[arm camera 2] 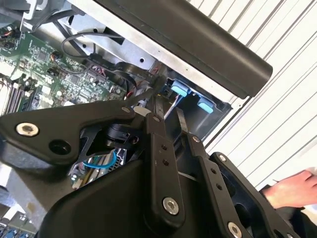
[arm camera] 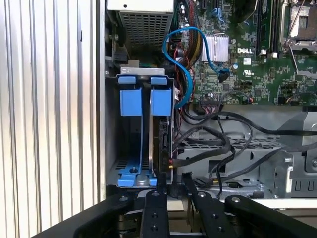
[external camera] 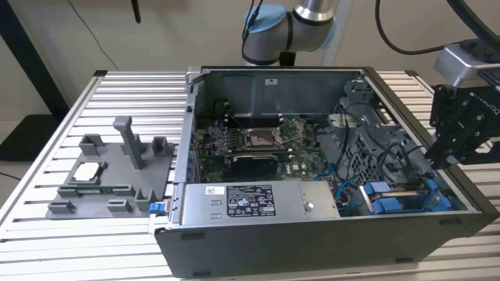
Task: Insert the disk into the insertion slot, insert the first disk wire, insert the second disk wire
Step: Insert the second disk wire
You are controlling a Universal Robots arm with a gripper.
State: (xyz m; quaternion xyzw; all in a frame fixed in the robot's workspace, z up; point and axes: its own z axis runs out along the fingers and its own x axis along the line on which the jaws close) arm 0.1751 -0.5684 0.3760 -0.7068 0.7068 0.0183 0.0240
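The disk (external camera: 400, 201) in its blue carrier sits edge-up in the insertion slot at the case's front corner, on the exterior view's right. In the first wrist view the blue carrier tabs (arm camera: 146, 101) stand at one end of the disk (arm camera: 163, 141). A small connector with red-orange wire (arm camera: 171, 166) sits at the other end. My gripper (arm camera: 172, 191) hovers at that connector end. Its fingers (arm camera: 153, 203) are part open with nothing between them. In the second wrist view the gripper (arm camera 2: 166, 113) points into the bay near the blue tabs (arm camera 2: 181, 90).
The open case (external camera: 312, 240) holds the grey labelled power supply box (external camera: 258, 202) and the motherboard (external camera: 262, 140). Loose black cables (arm camera: 223, 144) and a blue cable (arm camera: 185, 74) lie beside the bay. A grey fixture (external camera: 109, 170) stands on the slatted table. A person's hand (arm camera 2: 292, 191) is beyond the case.
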